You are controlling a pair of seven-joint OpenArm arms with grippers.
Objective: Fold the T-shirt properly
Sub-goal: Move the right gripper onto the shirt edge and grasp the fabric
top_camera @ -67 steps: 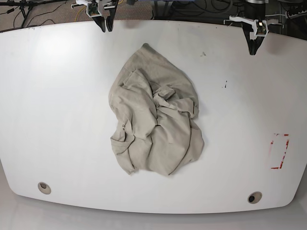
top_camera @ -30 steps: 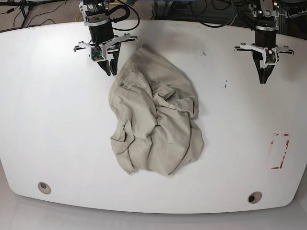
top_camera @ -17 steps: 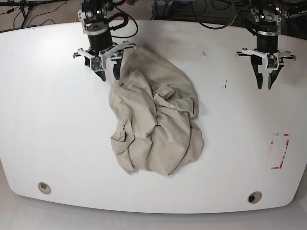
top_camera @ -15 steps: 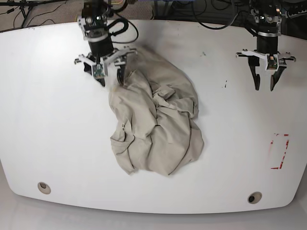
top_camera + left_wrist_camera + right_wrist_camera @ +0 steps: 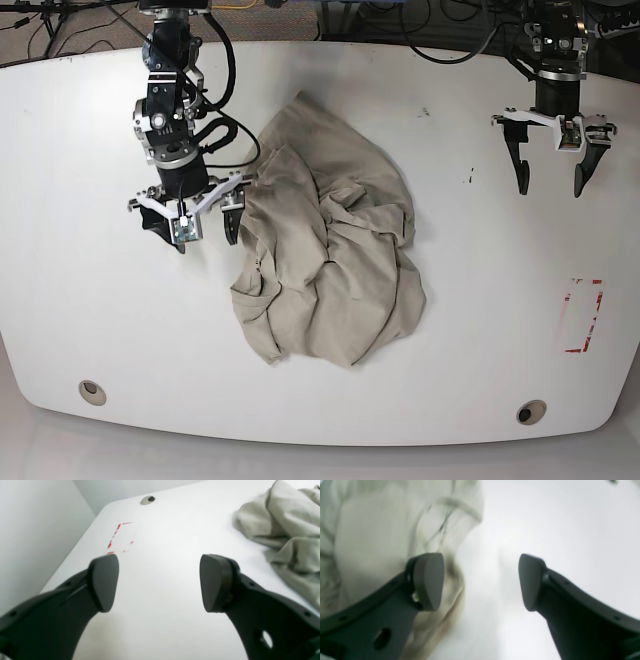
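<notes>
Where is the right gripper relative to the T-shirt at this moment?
In the base view the right gripper is left of centre, at the T-shirt's left edge, jaws open; one jaw is over the cloth, the other over bare table.

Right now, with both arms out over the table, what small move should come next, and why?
Probably lower the right end effector onto the near edge of the T-shirt and close. It is open beside the crumpled heap, holding nothing, while the left end effector hangs open over bare table.
</notes>
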